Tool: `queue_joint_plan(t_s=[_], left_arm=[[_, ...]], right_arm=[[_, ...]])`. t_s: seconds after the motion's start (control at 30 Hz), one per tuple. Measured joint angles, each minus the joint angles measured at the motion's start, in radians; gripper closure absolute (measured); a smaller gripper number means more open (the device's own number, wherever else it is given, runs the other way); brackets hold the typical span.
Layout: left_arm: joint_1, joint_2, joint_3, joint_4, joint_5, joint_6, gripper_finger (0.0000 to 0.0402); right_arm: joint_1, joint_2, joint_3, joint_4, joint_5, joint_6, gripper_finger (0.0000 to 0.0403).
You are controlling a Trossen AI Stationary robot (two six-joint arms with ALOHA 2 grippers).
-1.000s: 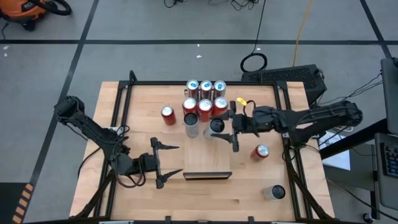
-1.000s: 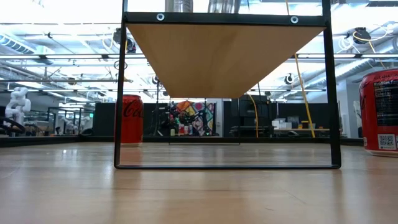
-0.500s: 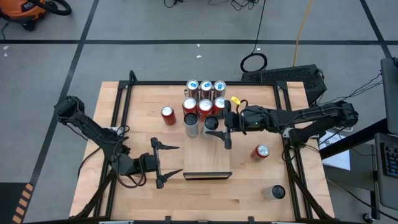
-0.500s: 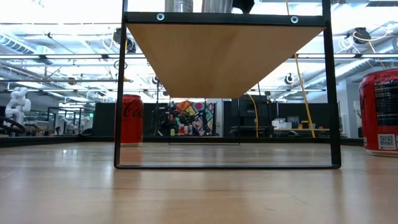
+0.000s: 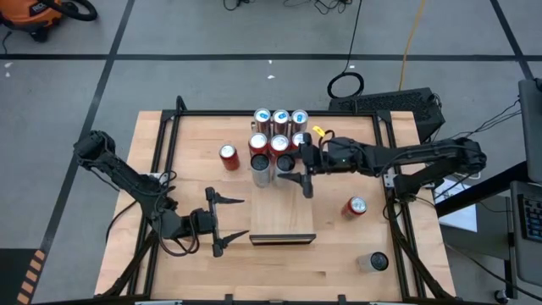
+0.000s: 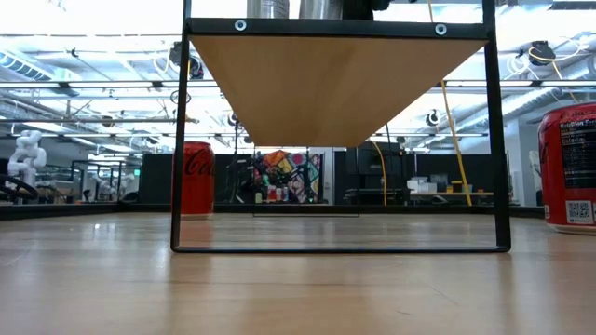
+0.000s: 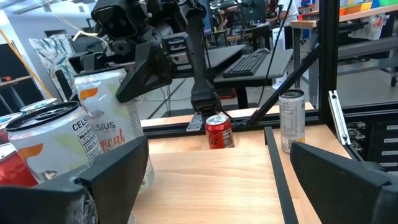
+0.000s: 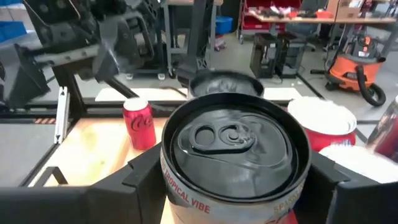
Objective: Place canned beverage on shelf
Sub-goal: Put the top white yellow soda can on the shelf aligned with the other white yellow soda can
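We see 2 arms, both dark, almost black, built from slim tubes with thicker rounded joints. The left arm point(image 5: 118, 174) has black cables that run along its lower part and loop near the wrist. Its gripper point(image 5: 227, 223) has 2 thin pointed fingers on a wide crossbar. The right arm point(image 5: 423, 159) looks the same, with a bulky dark wrist block and a small yellow tag on it. The right gripper point(image 5: 298, 169) also has 2 dark fingers. In the wrist views the fingers point(image 7: 348, 180) are matte black, flat and angular, with broad wedge-shaped faces.
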Motion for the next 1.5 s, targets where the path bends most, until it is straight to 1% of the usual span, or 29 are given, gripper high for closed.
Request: queue_joint_plan(t_s=[0.23, 1.0, 1.33, 1.5], left_arm=[[0.000, 0.000, 0.000, -0.006, 0.000, -0.001, 0.0008], [0.000, 0.000, 0.000, -0.014, 0.000, -0.003, 0.0008], [0.000, 0.000, 0.000, -0.013, 0.000, -0.003, 0.0008], [0.000, 0.000, 0.000, -0.012, 0.000, -0.003, 0.0008]], right_arm=[[0.000, 0.023, 0.000, -0.006, 0.001, 0.002, 0.0169], [-0.001, 0.023, 0.000, -0.012, 0.005, 0.002, 0.0169], [-0.001, 0.023, 0.000, -0.010, 0.006, 0.002, 0.0131], [-0.001, 0.021, 0.001, -0.001, 0.007, 0.002, 0.0120]])
